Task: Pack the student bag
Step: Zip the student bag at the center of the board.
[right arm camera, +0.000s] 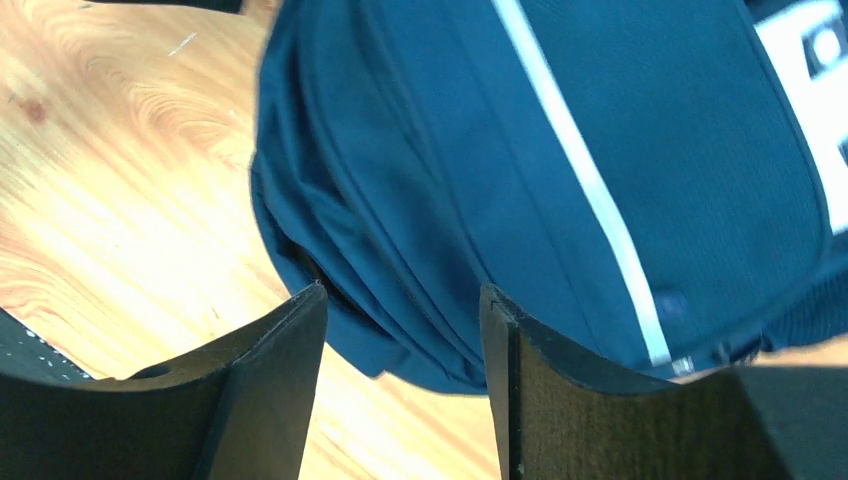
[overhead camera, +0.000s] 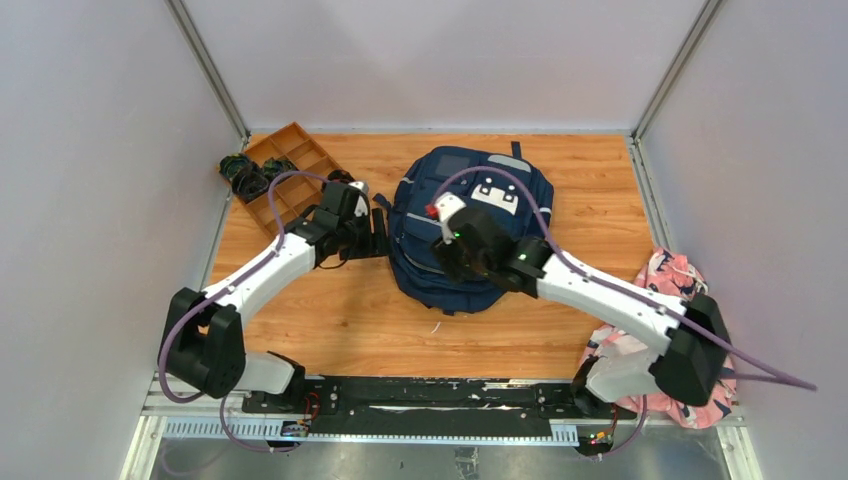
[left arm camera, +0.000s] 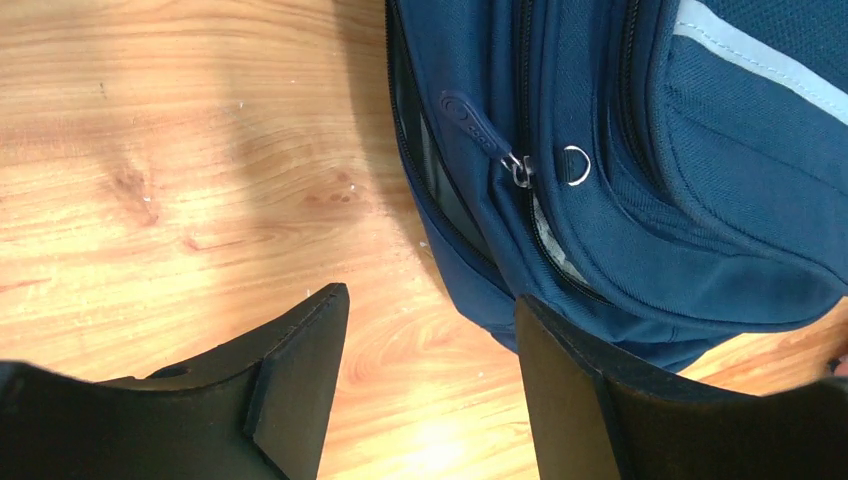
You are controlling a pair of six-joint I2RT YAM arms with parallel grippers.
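Far left: wooden tray (overhead camera: 290,165) holds dark items (overhead camera: 245,172), not packed. Left gripper (left arm camera: 430,300) has its jaws apart with nothing in them, low at the bag's left edge. Student bag (overhead camera: 415,230) lies flat mid-table; a side zipper (left arm camera: 518,168) looks partly undone, though that is hard to confirm. Right gripper (right arm camera: 402,295) is also spread and empty over the bag's near end. Pink-and-navy cloth bundle (overhead camera: 670,275) sits outside at the right edge. Packing looks mostly undone.

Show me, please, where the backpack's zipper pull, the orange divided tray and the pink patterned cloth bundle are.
backpack zipper pull (left arm camera: 465,118): left wrist view, its navy tab.
orange divided tray (overhead camera: 303,152): top external view, a bare compartment.
pink patterned cloth bundle (overhead camera: 672,272): top external view, its upper part.
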